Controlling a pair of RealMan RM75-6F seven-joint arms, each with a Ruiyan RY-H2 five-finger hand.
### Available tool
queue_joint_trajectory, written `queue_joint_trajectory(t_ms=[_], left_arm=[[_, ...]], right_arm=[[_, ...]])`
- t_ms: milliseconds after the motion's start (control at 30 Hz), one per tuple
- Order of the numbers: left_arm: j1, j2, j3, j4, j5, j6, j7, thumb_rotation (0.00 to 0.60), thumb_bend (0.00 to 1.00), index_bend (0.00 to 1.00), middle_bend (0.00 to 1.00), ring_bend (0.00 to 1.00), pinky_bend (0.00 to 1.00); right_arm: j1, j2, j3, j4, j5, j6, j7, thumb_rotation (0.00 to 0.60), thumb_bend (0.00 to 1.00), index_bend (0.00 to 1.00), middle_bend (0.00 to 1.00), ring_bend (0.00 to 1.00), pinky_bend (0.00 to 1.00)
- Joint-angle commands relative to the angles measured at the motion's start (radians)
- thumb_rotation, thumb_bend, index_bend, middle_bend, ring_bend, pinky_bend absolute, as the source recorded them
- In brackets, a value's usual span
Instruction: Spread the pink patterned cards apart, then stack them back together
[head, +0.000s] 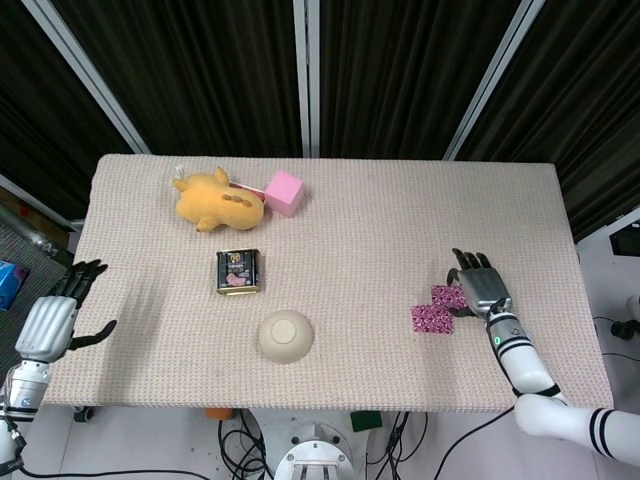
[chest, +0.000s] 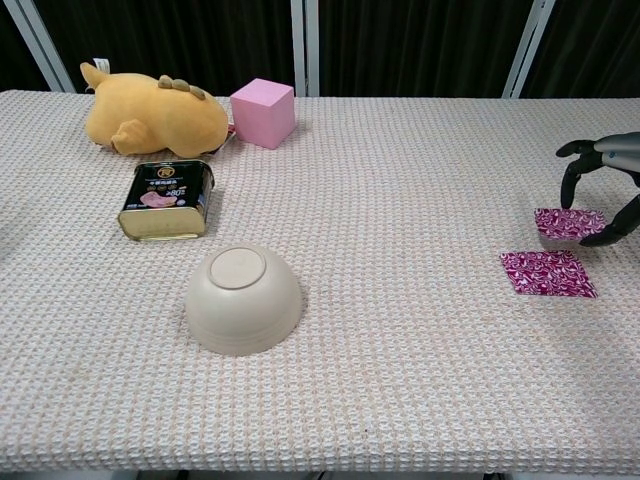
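Note:
Two pink patterned cards are at the table's right side. One card (head: 432, 319) (chest: 547, 273) lies flat on the cloth. The other card (head: 446, 297) (chest: 566, 222) is just behind it, raised slightly off the cloth with a shadow beneath, and almost meets the flat card's far corner. My right hand (head: 482, 284) (chest: 606, 186) holds this raised card, its thumb at the card's right edge and its fingers arched over the card. My left hand (head: 55, 318) hovers beyond the table's left edge, fingers apart and holding nothing; the chest view does not show it.
An upturned beige bowl (head: 286, 335) (chest: 243, 299) sits at the front centre. Behind it to the left lies a tin can (head: 238, 271) (chest: 167, 200). A yellow plush toy (head: 215, 198) (chest: 155, 117) and a pink cube (head: 285, 192) (chest: 263, 112) are at the back left.

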Motion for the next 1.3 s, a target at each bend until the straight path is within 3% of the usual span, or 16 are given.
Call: queue_joint_trajectory(t_ms=[33,300,767,1000,1300], left_arm=[[0.005,0.000,0.003,0.007,0.007,0.009,-0.010,0.547,0.24,0.10,0.05,0.03,0.20],[0.008,-0.007,0.008,0.035,0.009,0.010,-0.035,0.548,0.24,0.10,0.05,0.03,0.20],[0.010,-0.012,0.010,0.052,0.012,0.013,-0.057,0.547,0.23,0.10,0.05,0.03,0.20],[0.011,-0.014,0.010,0.054,0.012,0.013,-0.057,0.547,0.24,0.10,0.05,0.03,0.20],[0.014,-0.012,0.009,0.055,0.011,0.018,-0.059,0.549,0.24,0.10,0.05,0.03,0.20]], right_arm=[[-0.010,0.016,-0.016,-0.057,-0.011,0.009,0.001,0.600,0.48,0.45,0.01,0.00,0.00],[-0.011,-0.025,-0.041,-0.085,-0.006,0.039,-0.040,0.600,0.48,0.45,0.02,0.00,0.00],[-0.002,-0.050,-0.039,-0.091,0.010,0.057,-0.058,0.600,0.47,0.43,0.02,0.00,0.00],[0.001,-0.051,-0.045,-0.090,0.022,0.049,-0.059,0.600,0.38,0.38,0.01,0.00,0.00],[-0.009,-0.040,-0.053,-0.101,0.018,0.070,-0.057,0.600,0.35,0.35,0.01,0.00,0.00]])
